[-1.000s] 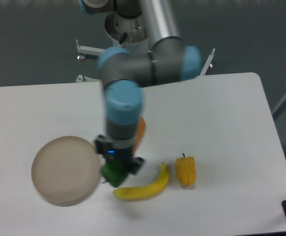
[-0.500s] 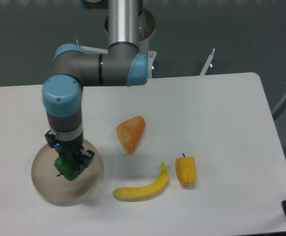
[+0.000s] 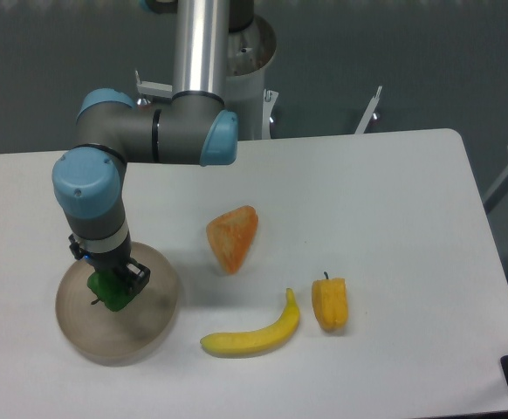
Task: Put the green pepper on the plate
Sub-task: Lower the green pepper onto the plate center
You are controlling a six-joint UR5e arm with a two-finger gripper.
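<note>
pepper vs claw: green pepper (image 3: 108,292) sits directly under the gripper (image 3: 110,286), pinched betw. the fingers; only its lower part shows below the wrist.
pepper vs plate: over the plate (image 3: 154,323), roughly mid-dish, a bit toward the far-left side. Whether it touches the plate floor or hangs just above can't be told from this view.
long axis: not readable, pepper mostly hidden by the gripper; a thin stem-like bit pokes out at lower left.
claw state: closed on the pepper, not let go yet.
coming move (judgement): prob. short drop if any, then spread fingers & lift straight up.
surface: shallow rimmed dish on a white table (image 3: 394,201).
room: orange wedge-shaped piece (image 3: 232,237), banana (image 3: 252,333) & yellow pepper (image 3: 330,303) lie well apart to the right, no obstruction.
</note>
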